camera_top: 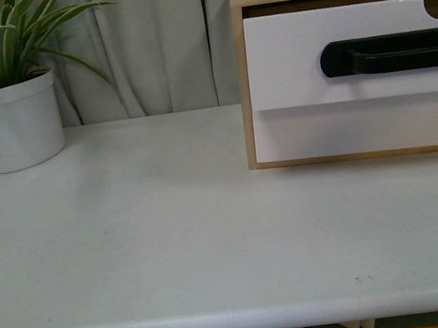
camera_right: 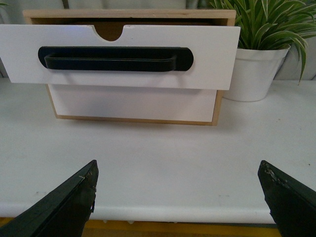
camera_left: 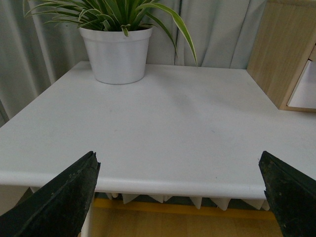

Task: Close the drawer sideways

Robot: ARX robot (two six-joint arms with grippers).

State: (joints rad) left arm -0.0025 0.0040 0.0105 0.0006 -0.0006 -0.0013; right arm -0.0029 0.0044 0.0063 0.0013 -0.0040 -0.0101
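Observation:
The drawer (camera_top: 302,56) is a white flat front with a long black bar handle (camera_top: 395,53) and a half-round cutout, pulled out of its light wood case (camera_top: 244,83) at the table's back right. The right wrist view faces it head on: the drawer (camera_right: 212,59), its handle (camera_right: 111,58), and a plain white front (camera_right: 133,102) below. My right gripper (camera_right: 177,192) is open over the table's front edge, well short of the drawer. In the left wrist view my left gripper (camera_left: 178,185) is open at the front edge, the case (camera_left: 281,49) far off to one side. Neither arm shows in the front view.
A white pot (camera_top: 8,125) with a striped green plant stands at the table's back left, seen too in the left wrist view; the pot (camera_right: 254,71) beside the case in the right wrist view is a second one. Grey curtains (camera_top: 155,39) hang behind. The white table (camera_top: 174,248) ends in a rounded front edge.

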